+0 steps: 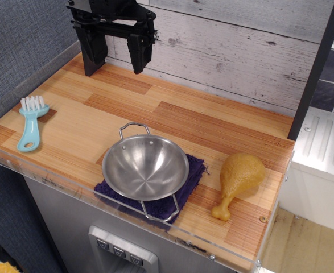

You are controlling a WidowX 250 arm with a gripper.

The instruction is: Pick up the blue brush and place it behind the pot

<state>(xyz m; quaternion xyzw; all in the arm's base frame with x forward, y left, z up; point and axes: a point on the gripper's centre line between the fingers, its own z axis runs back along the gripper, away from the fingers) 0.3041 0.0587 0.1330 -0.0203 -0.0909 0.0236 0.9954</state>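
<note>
The pot [145,167] sits nearest; the brush [31,123] is seen front-left of the open, empty gripper [117,61], handle pointing forward.

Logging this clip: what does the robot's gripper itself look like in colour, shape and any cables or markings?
The gripper is all black, with a boxy body running out of the top of the picture. Two thick, blocky fingers hang from it and taper toward the tips. A thin bar links them near the top. No cables, labels or markings show.
</note>
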